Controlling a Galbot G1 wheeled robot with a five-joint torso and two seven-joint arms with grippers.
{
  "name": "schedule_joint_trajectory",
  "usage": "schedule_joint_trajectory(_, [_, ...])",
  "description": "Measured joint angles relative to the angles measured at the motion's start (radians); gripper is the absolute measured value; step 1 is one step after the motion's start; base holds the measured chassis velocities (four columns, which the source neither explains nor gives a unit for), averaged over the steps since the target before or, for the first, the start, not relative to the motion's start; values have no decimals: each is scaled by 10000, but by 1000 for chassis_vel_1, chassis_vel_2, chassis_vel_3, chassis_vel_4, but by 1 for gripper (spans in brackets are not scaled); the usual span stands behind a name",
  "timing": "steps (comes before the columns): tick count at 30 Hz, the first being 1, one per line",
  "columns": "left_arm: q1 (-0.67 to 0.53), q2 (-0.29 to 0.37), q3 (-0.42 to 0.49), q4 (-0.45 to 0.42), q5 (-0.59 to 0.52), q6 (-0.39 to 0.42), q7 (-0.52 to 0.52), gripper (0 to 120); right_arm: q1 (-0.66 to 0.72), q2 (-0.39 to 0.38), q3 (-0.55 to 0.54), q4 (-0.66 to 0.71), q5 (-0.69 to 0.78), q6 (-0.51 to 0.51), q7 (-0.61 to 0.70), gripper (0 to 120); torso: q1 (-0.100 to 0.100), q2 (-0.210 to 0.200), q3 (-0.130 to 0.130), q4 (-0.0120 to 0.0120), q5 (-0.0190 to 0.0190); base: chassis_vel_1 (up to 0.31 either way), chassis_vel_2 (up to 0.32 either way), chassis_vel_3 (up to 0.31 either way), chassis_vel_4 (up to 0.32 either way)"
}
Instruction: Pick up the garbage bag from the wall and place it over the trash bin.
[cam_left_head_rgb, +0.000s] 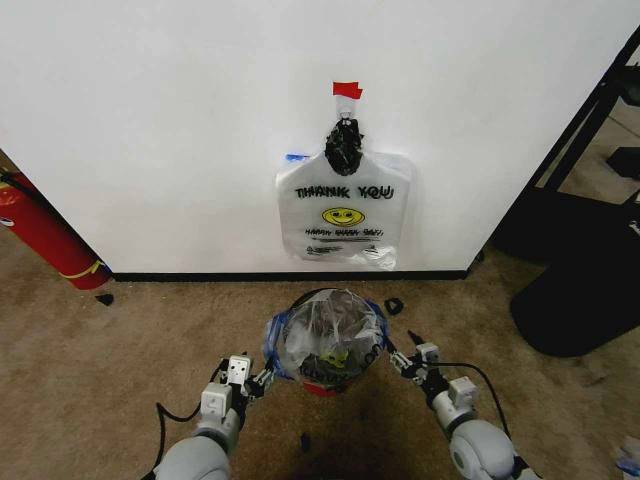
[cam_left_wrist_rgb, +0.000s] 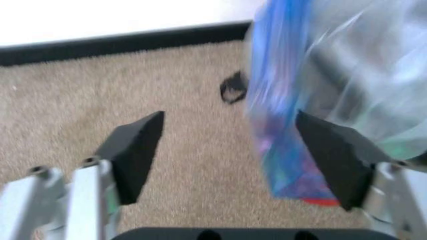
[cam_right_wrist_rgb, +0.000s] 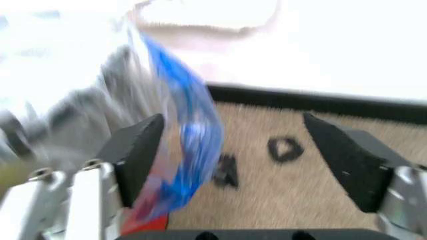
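Two thin translucent plastic carrier bags are present. One, the garbage bag (cam_left_head_rgb: 325, 335) with blue patches, a crinkly film, is draped over the trash bin (cam_left_head_rgb: 322, 385), a small round black wastebasket with a red base, standing on the tan carpet (cam_left_head_rgb: 120, 340) in front of the white wall (cam_left_head_rgb: 180, 120). The bag's blue-patched edges hang down both sides of the bin; a yellow smiley shows through the film at the bin mouth.

The second bag, the wall bag (cam_left_head_rgb: 344, 222), hangs flat against the wall, printed "THANK YOU" in black with one yellow smiley, its dark knotted top on a hook under one strip of red tape (cam_left_head_rgb: 347, 90).

Two grippers are at work, one on each side of the bin. The left gripper (cam_left_head_rgb: 246, 378) sits just beside the bin's left flank; its wrist view shows both pads spread wide apart, released, with the blue film just beside one pad (cam_left_wrist_rgb: 333, 160). The right gripper (cam_left_head_rgb: 410, 357) sits just beside the bin's right flank, pads likewise spread and released, the blue edge of the bag near one pad (cam_right_wrist_rgb: 137, 155).

One red fire extinguisher (cam_left_head_rgb: 45, 235) leans at the wall on the left. Small black scraps (cam_left_head_rgb: 393, 306) lie on the carpet near the bin.
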Motion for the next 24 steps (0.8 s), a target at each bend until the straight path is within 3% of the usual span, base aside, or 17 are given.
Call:
schedule_joint_trajectory(6, [886, -64, -567, -596, 615, -370, 212, 100, -573, 235, 493, 662, -505, 797, -19, 99, 0, 0, 0, 0, 0, 0, 0, 0, 0])
schedule_joint_trajectory(16, [1342, -488, -927, -820, 2101, -2290, 697, 100, -1639, 1156, 1179, 1717, -1231, 2271, 235, 100, 0, 0, 1, -1, 1, 0, 0, 0, 0])
schedule_joint_trajectory(24, [717, -619, -959, -745, 2546, -2860, 1007, 100, -2558, 2015, 1742, 2283, -1884, 3255, 335, 100, 0, 0, 1, -3, 0, 0, 0, 0, 0])
